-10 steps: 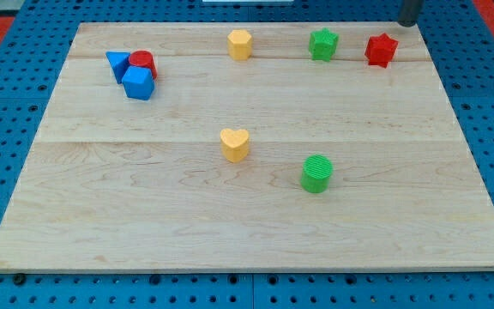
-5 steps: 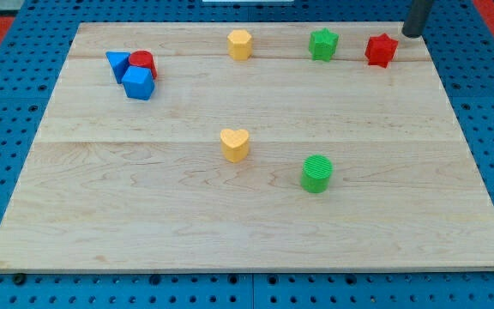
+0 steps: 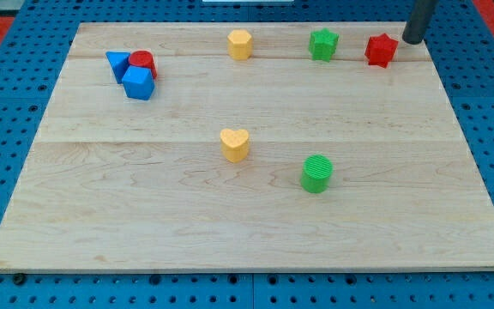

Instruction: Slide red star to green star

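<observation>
The red star lies near the board's top right corner. The green star lies to its left, a short gap between them. My tip is down at the board's top right edge, just right of the red star and slightly above it, not touching it.
A yellow hexagon lies left of the green star. A blue triangle, red cylinder and blue cube cluster at top left. A yellow heart and green cylinder lie mid-board. The wooden board rests on blue pegboard.
My tip has moved toward the camera and slightly right at the top right corner, closer to the red star. No block has moved.
</observation>
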Robot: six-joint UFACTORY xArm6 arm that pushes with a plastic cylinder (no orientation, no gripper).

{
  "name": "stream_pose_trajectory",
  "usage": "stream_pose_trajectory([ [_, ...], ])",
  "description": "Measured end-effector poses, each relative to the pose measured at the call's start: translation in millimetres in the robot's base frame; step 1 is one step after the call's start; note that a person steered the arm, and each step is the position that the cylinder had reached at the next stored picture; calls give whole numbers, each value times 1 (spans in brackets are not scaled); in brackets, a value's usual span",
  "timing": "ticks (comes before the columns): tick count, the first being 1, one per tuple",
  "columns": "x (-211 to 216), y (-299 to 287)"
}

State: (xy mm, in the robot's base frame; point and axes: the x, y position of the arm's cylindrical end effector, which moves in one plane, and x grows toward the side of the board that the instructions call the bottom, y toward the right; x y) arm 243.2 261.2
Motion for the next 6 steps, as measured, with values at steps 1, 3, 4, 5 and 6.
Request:
stream_pose_trajectory([
  [1,17,-1],
  [3,2,-71],
  [4,-16,-100],
  [5,-9,-108],
  [6,13,-103],
])
